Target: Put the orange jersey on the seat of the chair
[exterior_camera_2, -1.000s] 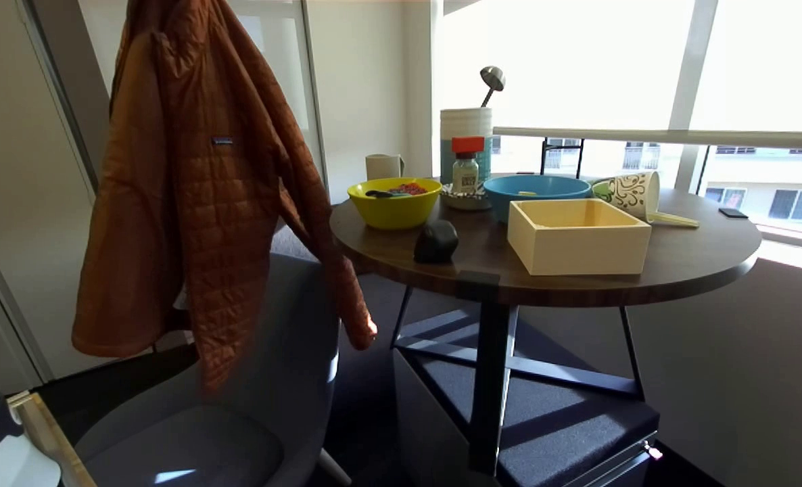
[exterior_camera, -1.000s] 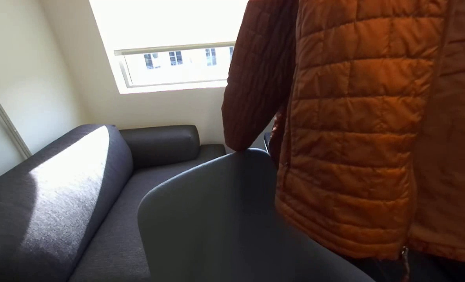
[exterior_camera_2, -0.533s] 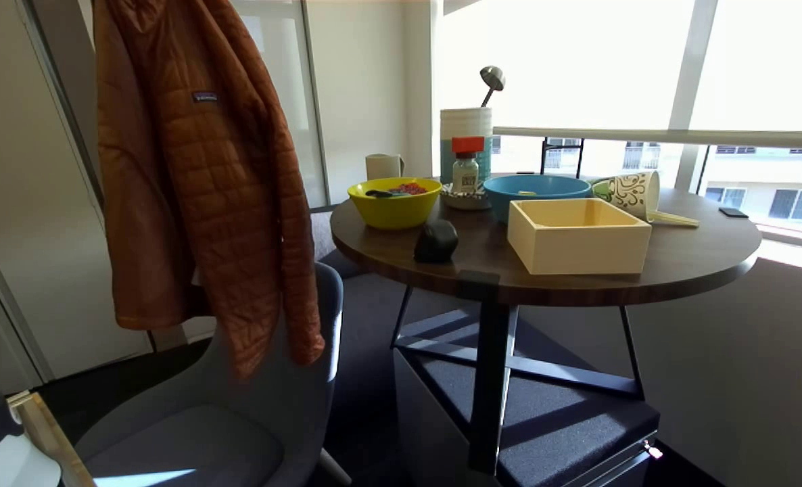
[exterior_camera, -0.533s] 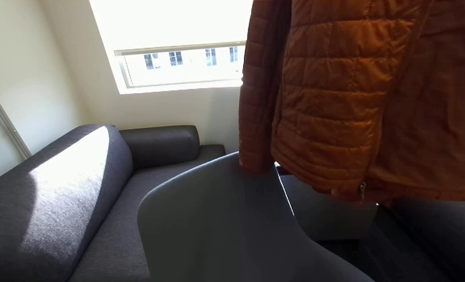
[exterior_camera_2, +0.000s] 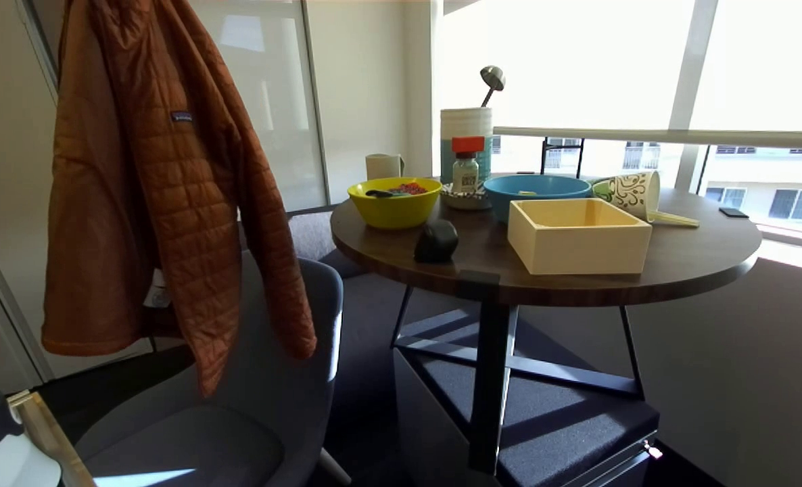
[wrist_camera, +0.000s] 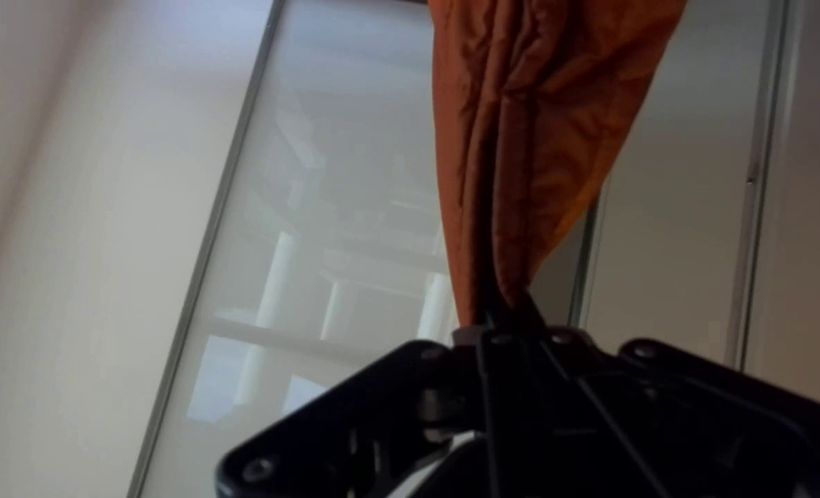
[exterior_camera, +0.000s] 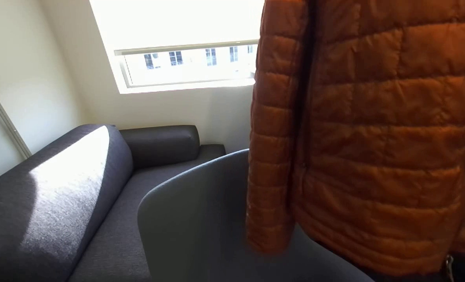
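The orange jersey (exterior_camera_2: 178, 203) hangs in the air with its hem and a sleeve loose, in front of the backrest and above the seat of the grey chair (exterior_camera_2: 184, 446). In an exterior view the jersey (exterior_camera: 381, 137) fills the right side and covers part of the chair's backrest (exterior_camera: 189, 211). I cannot tell whether it touches the chair. In the wrist view my gripper (wrist_camera: 500, 321) is shut on the gathered end of the jersey (wrist_camera: 555, 124), which spreads out from the fingertips. The gripper is out of frame in both exterior views.
A round dark table (exterior_camera_2: 482, 277) stands beside the chair with a yellow bowl (exterior_camera_2: 394, 210), a blue bowl (exterior_camera_2: 533, 186), a cream box (exterior_camera_2: 580, 243) and a black object (exterior_camera_2: 436, 241) on it. A dark grey sofa (exterior_camera: 111, 235) lies beyond the chair. A white robot part (exterior_camera_2: 2, 439) shows low at the edge.
The jersey has swung and shifted left, away from the table, in an exterior view. Its loose sleeve has drawn back from the table's edge. The chair has not moved.
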